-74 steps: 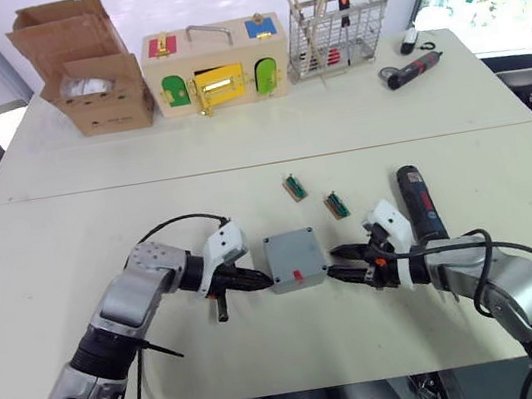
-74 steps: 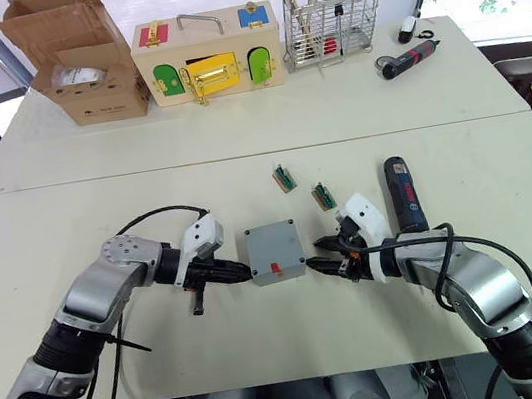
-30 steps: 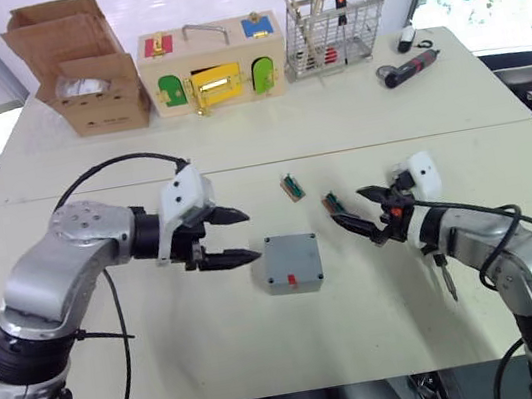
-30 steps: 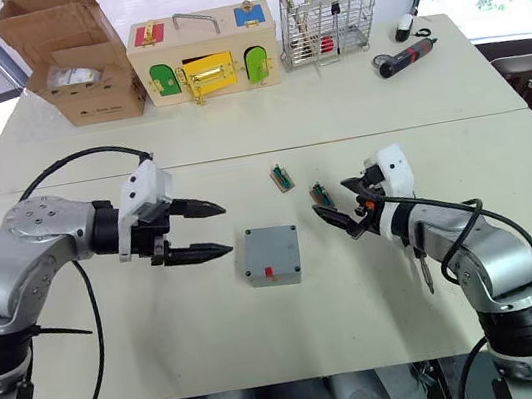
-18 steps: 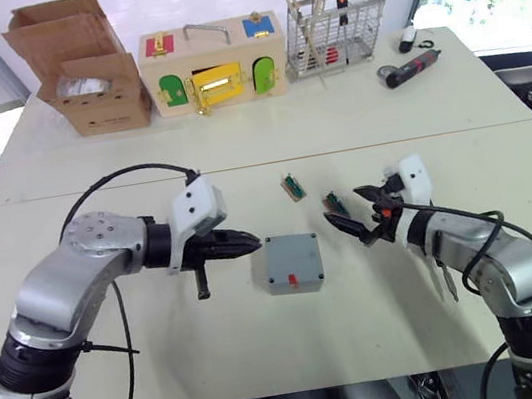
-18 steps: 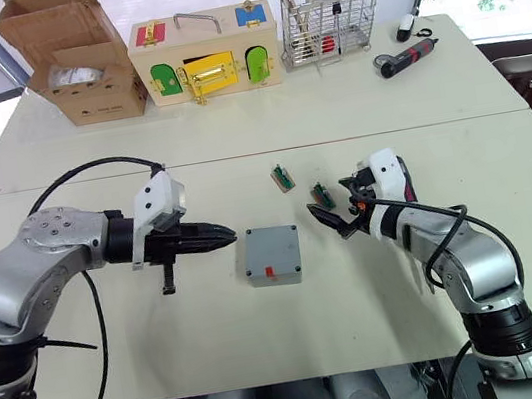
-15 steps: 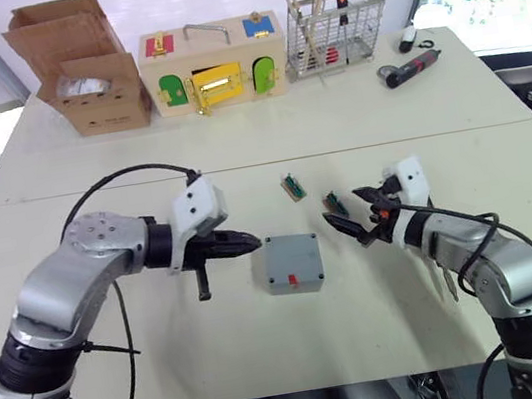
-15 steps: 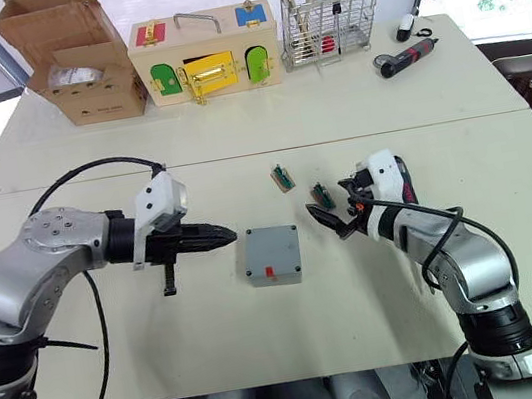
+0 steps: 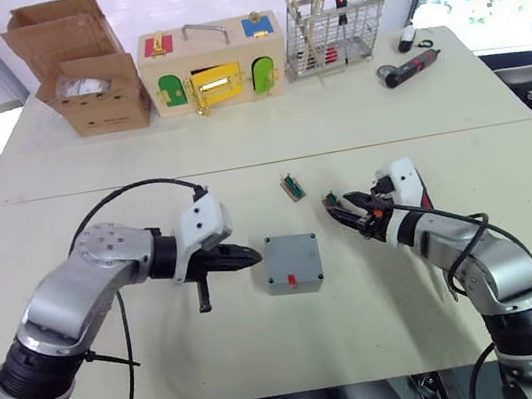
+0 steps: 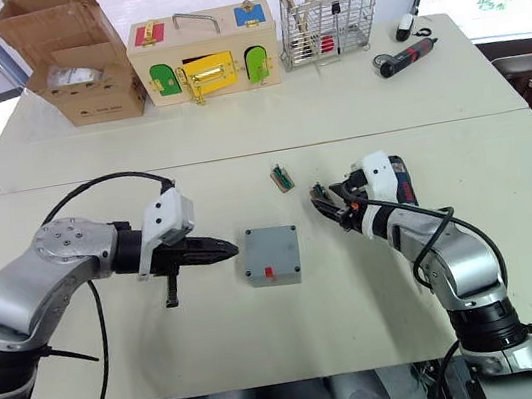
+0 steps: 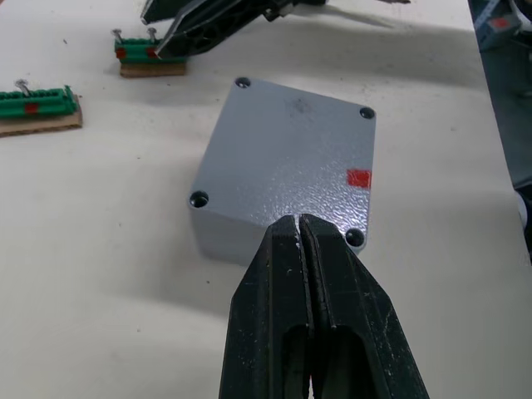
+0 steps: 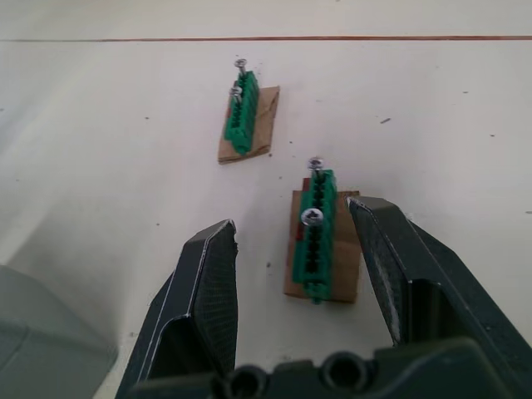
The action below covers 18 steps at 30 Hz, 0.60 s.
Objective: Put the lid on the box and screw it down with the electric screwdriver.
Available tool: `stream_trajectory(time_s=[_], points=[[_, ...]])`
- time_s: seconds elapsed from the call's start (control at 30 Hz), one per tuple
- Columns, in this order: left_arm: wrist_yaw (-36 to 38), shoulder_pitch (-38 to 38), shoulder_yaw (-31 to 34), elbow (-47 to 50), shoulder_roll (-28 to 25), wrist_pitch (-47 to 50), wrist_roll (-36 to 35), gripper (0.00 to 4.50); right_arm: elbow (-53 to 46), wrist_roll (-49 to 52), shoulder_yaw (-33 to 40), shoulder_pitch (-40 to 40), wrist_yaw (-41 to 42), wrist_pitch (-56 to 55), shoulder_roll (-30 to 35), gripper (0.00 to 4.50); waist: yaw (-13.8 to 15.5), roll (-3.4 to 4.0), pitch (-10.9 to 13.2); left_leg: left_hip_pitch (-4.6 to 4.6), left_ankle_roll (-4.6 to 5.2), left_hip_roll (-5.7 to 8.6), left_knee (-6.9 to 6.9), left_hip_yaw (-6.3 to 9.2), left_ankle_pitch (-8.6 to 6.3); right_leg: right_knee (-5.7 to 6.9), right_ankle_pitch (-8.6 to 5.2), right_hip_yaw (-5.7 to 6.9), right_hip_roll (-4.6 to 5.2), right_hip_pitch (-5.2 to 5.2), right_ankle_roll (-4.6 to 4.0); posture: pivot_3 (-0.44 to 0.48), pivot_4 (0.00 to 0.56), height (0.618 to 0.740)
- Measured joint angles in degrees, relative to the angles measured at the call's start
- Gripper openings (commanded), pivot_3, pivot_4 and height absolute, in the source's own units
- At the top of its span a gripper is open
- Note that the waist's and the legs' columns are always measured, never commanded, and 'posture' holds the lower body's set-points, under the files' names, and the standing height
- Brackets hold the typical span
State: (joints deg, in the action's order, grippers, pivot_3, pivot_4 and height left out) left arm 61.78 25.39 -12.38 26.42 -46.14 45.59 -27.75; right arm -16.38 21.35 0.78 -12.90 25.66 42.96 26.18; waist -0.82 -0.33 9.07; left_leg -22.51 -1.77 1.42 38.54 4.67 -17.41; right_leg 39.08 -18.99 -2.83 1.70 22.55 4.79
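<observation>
The fingers of the left gripper are pressed together with nothing between them, their tips beside the left edge of the box, above its rim; they do not touch it. The fingers of the right gripper are spread wide and hold nothing; they straddle a green screw holder lying on a small card base on the worktop, one finger on each side and apart from it. The holder's long axis runs along the line of the fingers, so a closing stroke would meet its long sides. A second green screw holder lies farther off, well apart from both grippers. The lid sits flat on the box, its four corner screw holes showing and a small red mark about midway along one edge. The box rests near the centre of the worktop, between the two arms, the left gripper being the nearer. The electric screwdriver lies on the worktop just beyond the right wrist, partly hidden by the arm. Judged from this state, lid placement is complete and screw pickup is the step in hand.
</observation>
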Motion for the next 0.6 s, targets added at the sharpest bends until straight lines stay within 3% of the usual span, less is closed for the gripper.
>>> stream_trajectory(time_s=[0.1,0.13,0.2,0.27,0.6], points=[[0.03,0.04,-0.19,-0.02,0.01,0.0,0.02,0.0,0.19,-0.11,-0.01,-0.02,0.01,-0.09,-0.33,2.39,0.02,0.0,0.0,0.0,0.0,0.0,0.0,0.0,0.0,0.0,0.0,0.0,0.0,0.0,0.0,0.0,0.15,0.74],[0.03,0.04,-0.19,-0.02,0.01,0.0,0.03,0.0,0.32,-0.16,0.0,-0.07,0.01,-0.11,-0.33,1.85,0.01,0.0,0.0,0.0,0.0,0.0,0.0,0.0,0.0,0.0,0.0,0.0,0.0,0.0,0.0,0.0,0.15,0.74],[0.04,0.04,-0.2,-0.05,0.01,0.0,0.08,0.0,0.74,-0.36,0.0,-0.37,0.0,-0.23,-0.35,1.16,-0.01,0.0,0.0,0.0,0.0,0.0,0.0,0.0,0.0,0.0,0.0,0.0,0.0,0.0,0.0,0.0,0.15,0.74],[0.04,0.04,-0.23,-0.24,0.02,-0.02,0.15,0.0,0.88,-0.46,0.0,-0.55,0.0,-0.79,-0.41,0.07,0.0,0.0,0.0,0.0,0.0,0.0,-0.01,0.0,0.0,0.0,0.0,0.0,0.0,0.01,0.0,0.0,0.15,0.74],[0.33,0.13,-0.46,-1.46,0.02,-1.52,2.15,0.0,1.34,-1.06,-0.02,-0.61,-0.03,-2.15,-0.99,0.03,0.0,0.0,0.0,0.0,-0.01,0.0,-0.01,-0.01,0.0,0.0,0.0,0.0,0.0,0.01,0.0,0.0,0.15,0.74]])
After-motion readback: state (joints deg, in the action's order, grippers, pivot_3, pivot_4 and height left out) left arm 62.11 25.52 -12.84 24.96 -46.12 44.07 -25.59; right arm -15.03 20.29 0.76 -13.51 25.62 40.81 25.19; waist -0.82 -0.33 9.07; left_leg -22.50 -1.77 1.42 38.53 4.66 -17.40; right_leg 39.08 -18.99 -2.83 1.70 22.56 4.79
